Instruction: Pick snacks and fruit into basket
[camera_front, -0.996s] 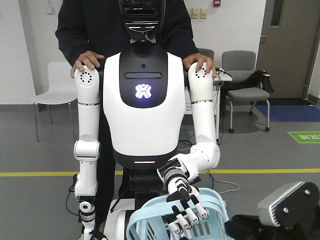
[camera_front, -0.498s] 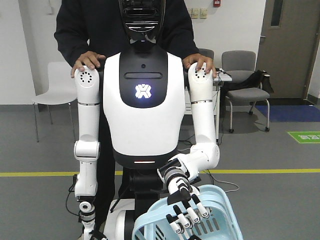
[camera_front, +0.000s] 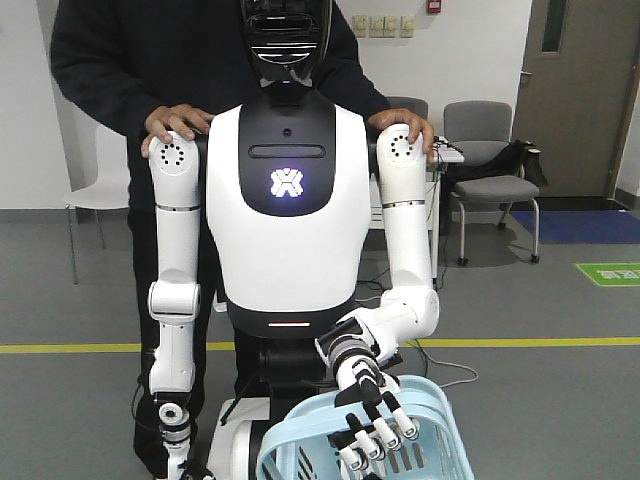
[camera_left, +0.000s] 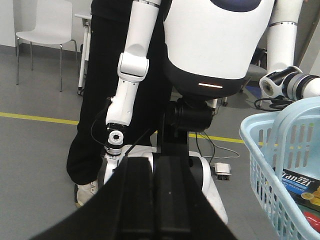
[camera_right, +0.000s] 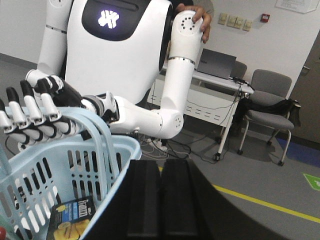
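A white humanoid (camera_front: 285, 230) is seen facing the front camera, with a person in dark clothes (camera_front: 200, 60) standing behind it; the person's hands are laid on its two shoulders. A light blue basket (camera_front: 445, 420) is held low in front of the humanoid, and the hoop handle is hooked by the black-and-white fingers of the humanoid's hand (camera_front: 375, 425). The humanoid's other arm is hung straight down at its side.

In the left wrist view the left gripper (camera_left: 154, 167) is shown at the bottom edge; its jaws are pressed together and nothing is held between them. The basket is seen at the right edge of that view, well apart from the jaws. In the right wrist view the right gripper (camera_right: 161, 167) is likewise shown with its jaws pressed together and nothing between them, and the basket's slotted wall is found just to their left.

A black-and-blue Franzzi box (camera_right: 70, 217) is seen lying inside the basket, near its floor, with yellow biscuits pictured on it. A red patch (camera_left: 312, 220) is seen beside the box in the left wrist view; what it belongs to cannot be told.

Grey chairs (camera_front: 490, 160) are set by the back wall, and a yellow line (camera_front: 560, 342) is marked across the floor.
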